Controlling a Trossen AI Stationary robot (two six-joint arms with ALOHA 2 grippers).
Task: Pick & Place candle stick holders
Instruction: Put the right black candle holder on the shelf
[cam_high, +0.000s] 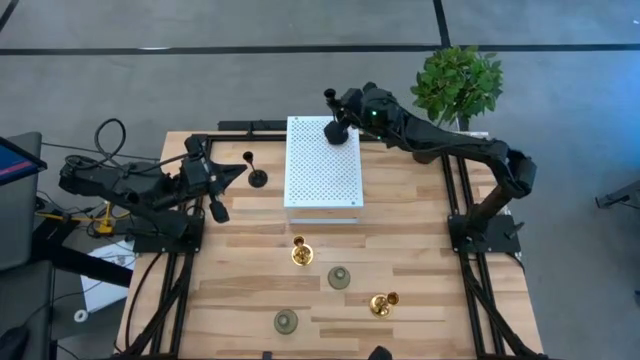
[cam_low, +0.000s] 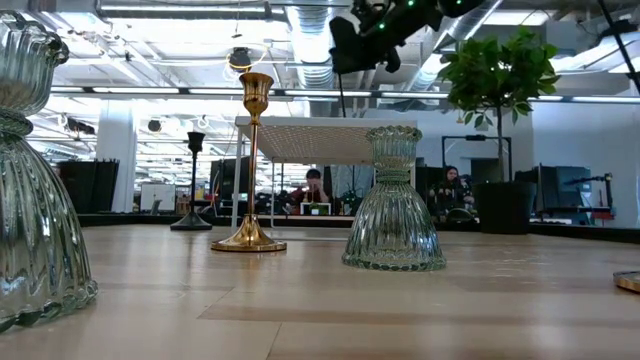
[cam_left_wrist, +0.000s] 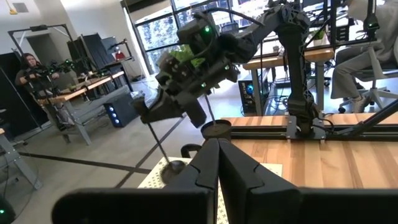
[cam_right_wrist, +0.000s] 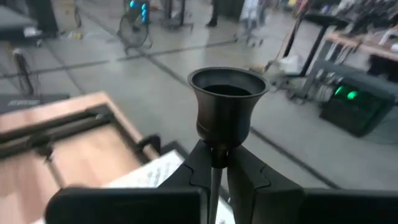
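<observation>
My right gripper (cam_right_wrist: 216, 165) reaches over the far right corner of the white perforated platform (cam_high: 320, 170), shut on a black candle stick holder (cam_high: 336, 128) with a thin stem. A second black holder (cam_high: 256, 176) stands on its round base on the table left of the platform, just in front of my left gripper (cam_left_wrist: 217, 163), which is shut and touches nothing. On the near half of the table are an upright gold holder (cam_high: 301, 252), a second gold one also standing upright, and two squat grey-green ones (cam_high: 339, 277) (cam_high: 286, 321). My right gripper pinches the black holder's thin stem (cam_right_wrist: 214, 157) just below its cup (cam_right_wrist: 227, 102), between the two fingers. The fingers come nearly level from the table's right side and lie across the stem. The holder hangs about upright; whether its base (cam_left_wrist: 177, 165) touches the platform I cannot tell.
A potted plant (cam_high: 458, 82) stands at the far right corner behind my right arm. Black frame rails run along the left and right table edges (cam_high: 462, 200). Bare wood lies between the platform and the near holders.
</observation>
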